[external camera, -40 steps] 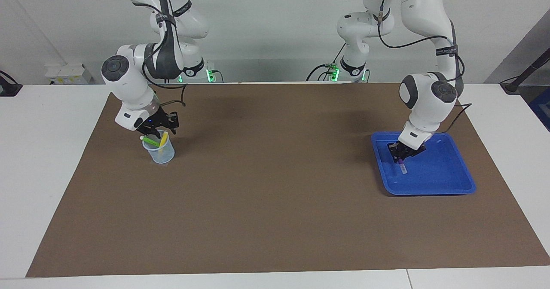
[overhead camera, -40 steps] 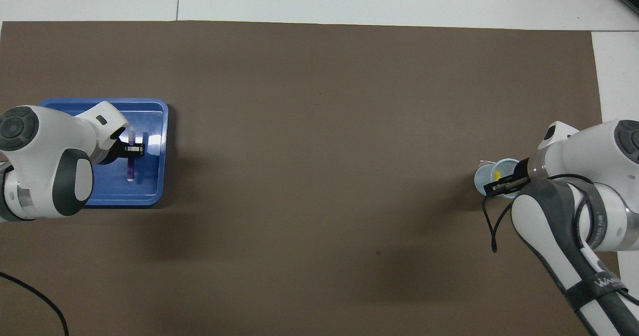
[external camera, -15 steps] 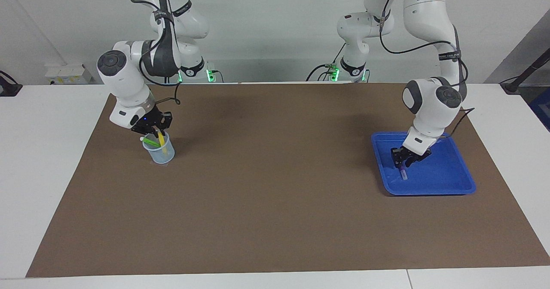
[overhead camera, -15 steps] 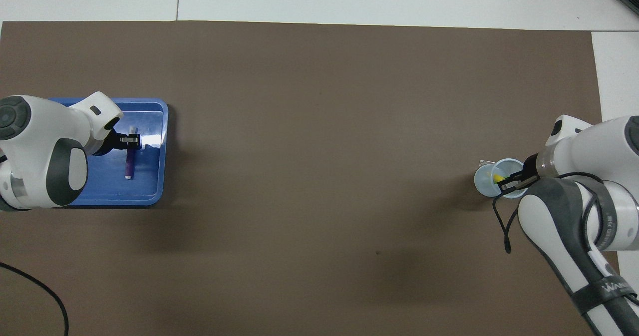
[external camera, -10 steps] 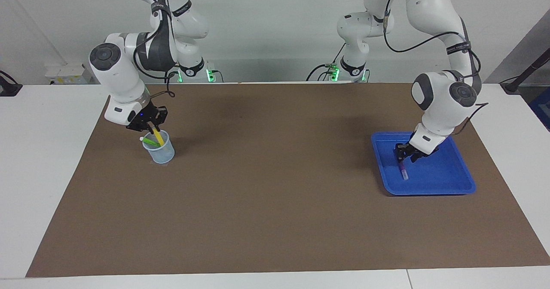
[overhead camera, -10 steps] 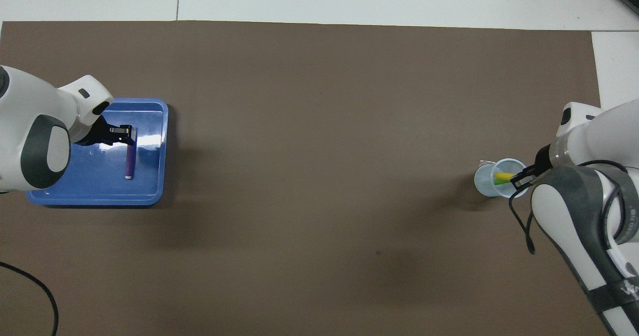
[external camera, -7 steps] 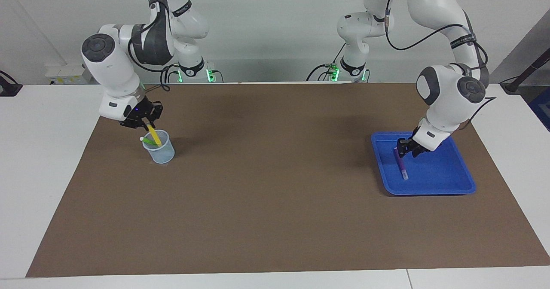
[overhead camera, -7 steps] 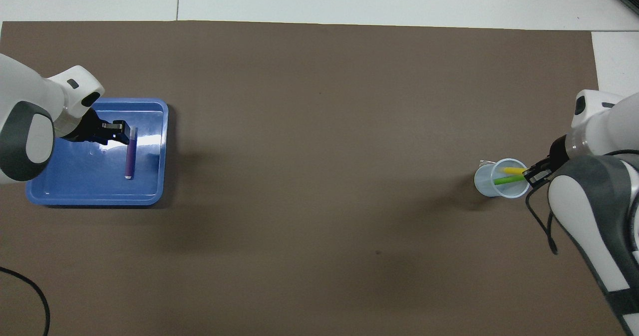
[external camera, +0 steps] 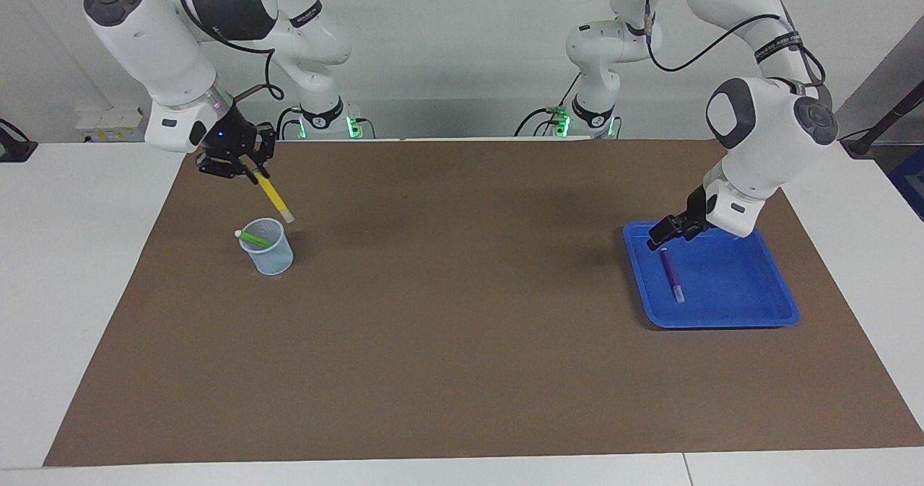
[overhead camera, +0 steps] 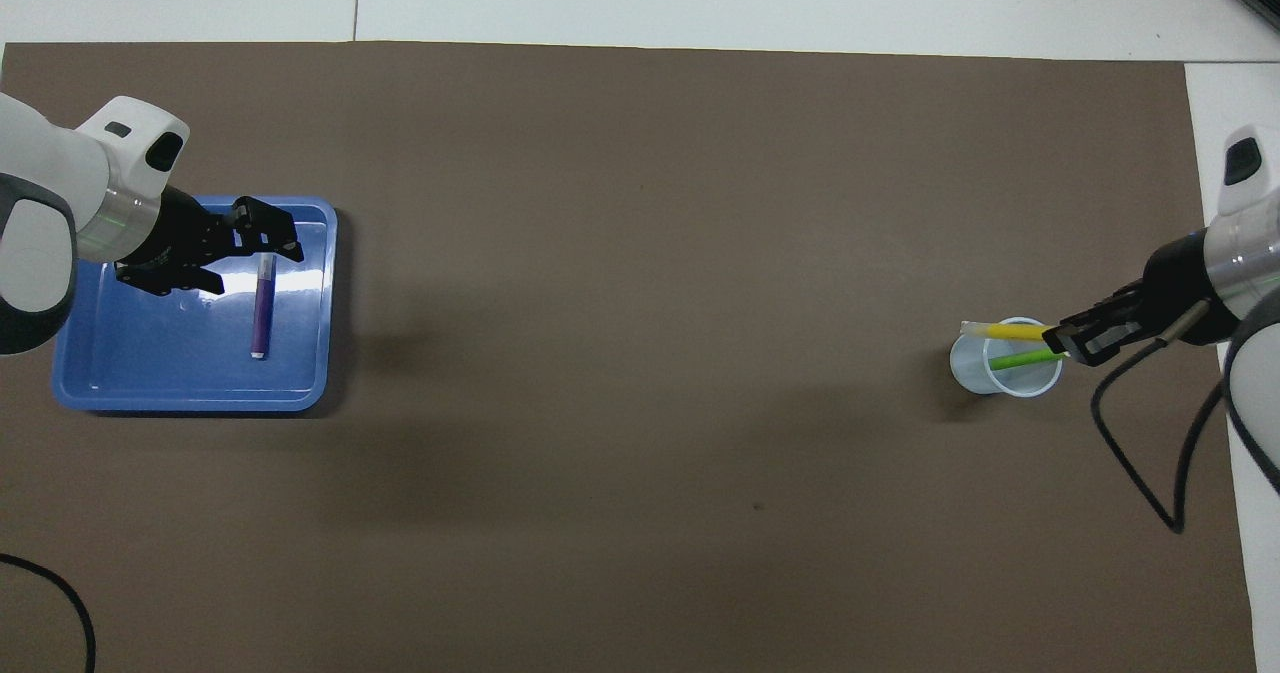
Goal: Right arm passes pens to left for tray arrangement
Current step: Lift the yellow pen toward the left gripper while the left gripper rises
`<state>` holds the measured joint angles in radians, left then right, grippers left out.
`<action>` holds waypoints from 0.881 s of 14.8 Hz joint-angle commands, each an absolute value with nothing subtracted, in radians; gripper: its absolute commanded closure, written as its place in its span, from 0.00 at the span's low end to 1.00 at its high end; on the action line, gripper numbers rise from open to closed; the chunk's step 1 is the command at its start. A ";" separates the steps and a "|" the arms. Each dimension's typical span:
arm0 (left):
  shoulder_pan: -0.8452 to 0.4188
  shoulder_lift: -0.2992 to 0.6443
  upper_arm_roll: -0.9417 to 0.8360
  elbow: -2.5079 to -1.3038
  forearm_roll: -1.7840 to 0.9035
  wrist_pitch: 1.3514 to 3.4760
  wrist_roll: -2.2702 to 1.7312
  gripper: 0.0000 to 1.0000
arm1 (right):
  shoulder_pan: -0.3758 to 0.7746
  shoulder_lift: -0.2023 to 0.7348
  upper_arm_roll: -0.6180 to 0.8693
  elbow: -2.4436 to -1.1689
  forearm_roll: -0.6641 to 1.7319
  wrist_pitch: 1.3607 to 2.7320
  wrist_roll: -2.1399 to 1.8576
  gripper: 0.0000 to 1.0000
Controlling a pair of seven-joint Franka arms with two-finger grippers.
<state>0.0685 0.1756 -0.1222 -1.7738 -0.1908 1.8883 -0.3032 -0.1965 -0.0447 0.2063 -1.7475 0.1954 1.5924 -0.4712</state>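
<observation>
My right gripper (external camera: 247,168) (overhead camera: 1075,341) is shut on the upper end of the yellow pen (external camera: 275,198) (overhead camera: 1008,331). It holds that pen slanted in the air, its pale tip just over the cup. The green pen (external camera: 254,238) (overhead camera: 1021,359) leans inside the cup. The purple pen (external camera: 671,273) (overhead camera: 262,308) lies flat in the blue tray (external camera: 729,321) (overhead camera: 190,400), along the side toward the table's middle. My left gripper (external camera: 659,235) (overhead camera: 258,243) hangs open and holds nothing, over the tray's half farther from the robots, just clear of the purple pen.
The pale translucent cup (external camera: 268,251) (overhead camera: 975,368) stands on the brown mat (external camera: 462,341) toward the right arm's end. White tabletop (external camera: 72,269) borders the mat. A black cable (overhead camera: 60,593) hangs from the left arm.
My left gripper let go of the purple pen in the tray, opened wide and rose. My right gripper lifted the yellow pen up out of the cup.
</observation>
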 commanded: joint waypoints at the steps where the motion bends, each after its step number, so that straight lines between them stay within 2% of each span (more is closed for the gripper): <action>1: 0.052 0.132 -0.118 -1.776 -0.228 1.852 -0.423 0.00 | -0.170 -0.034 0.238 -1.738 0.348 1.597 -0.294 1.00; 6: 0.052 0.063 -0.118 -1.789 -0.403 1.826 -0.575 0.00 | -0.031 -0.037 0.238 -1.778 0.535 1.796 0.028 1.00; 8: 0.049 0.048 -0.120 -1.792 -0.472 1.830 -0.769 0.00 | 0.044 -0.038 0.238 -1.801 0.596 1.899 0.183 1.00; 11: -0.015 0.037 -0.120 -1.793 -0.514 1.858 -1.007 0.00 | 0.161 -0.038 0.238 -1.864 0.698 2.093 0.291 1.00; 13: -0.046 0.028 -0.120 -1.792 -0.549 1.865 -1.081 0.00 | 0.224 -0.026 0.238 -1.879 0.741 2.176 0.325 1.00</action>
